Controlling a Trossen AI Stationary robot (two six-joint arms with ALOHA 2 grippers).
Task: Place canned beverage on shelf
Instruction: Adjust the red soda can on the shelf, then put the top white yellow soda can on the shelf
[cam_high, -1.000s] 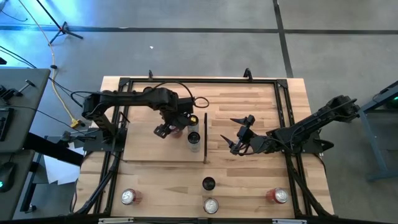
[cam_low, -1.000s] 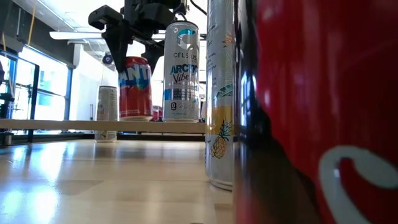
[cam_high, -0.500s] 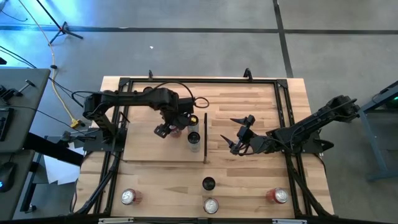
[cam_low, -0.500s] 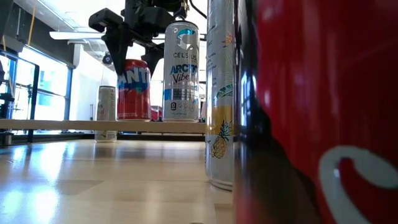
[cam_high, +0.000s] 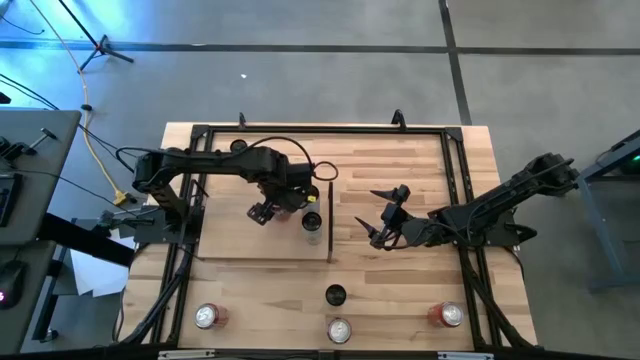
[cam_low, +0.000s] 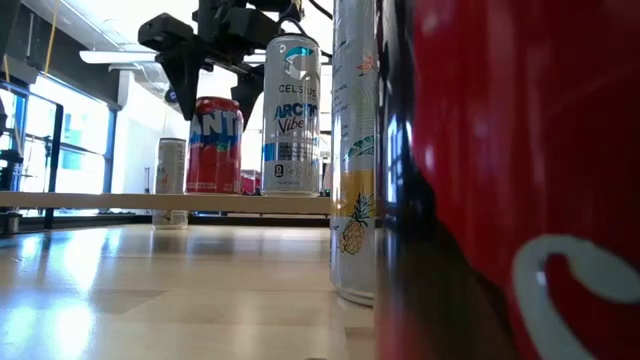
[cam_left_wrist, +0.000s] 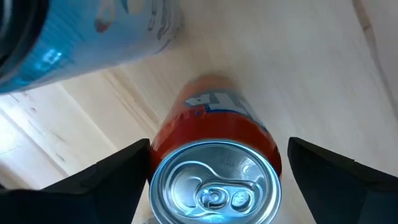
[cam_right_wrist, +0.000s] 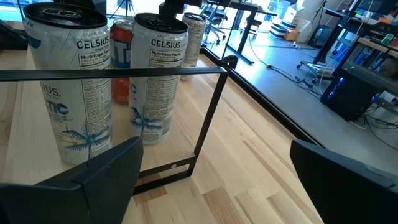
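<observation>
From above, the left hand (cam_high: 275, 203) hangs over the flat pale-wood shelf (cam_high: 225, 238), its dark fingers hiding nearly all of the orange-red soda can (cam_high: 288, 207) beneath it. Just beside that can, toward the shelf's thin dark upright strip, two white slim cans (cam_high: 312, 224) show their round tops and part of one pale side. The right hand (cam_high: 383, 214) waits over the bare planked desk (cam_high: 400, 160) past the strip, fingers spread.

At desk height, the orange-red can (cam_low: 214, 145) stands upright on the shelf (cam_low: 120, 201), the left hand (cam_low: 210, 60) spread apart above its rim and not touching it. A glossy red can (cam_low: 520, 150) cut off by the frame blocks the right side.

The left wrist view shows the can's silver lid and pull tab (cam_left_wrist: 214, 186) between two wide-set fingers (cam_left_wrist: 99, 180), a narrow gap showing only on the right.

The right wrist view sees two matte white Celsius cans (cam_right_wrist: 155, 74) behind the shelf's black wire frame; the orange can is mostly hidden.
</observation>
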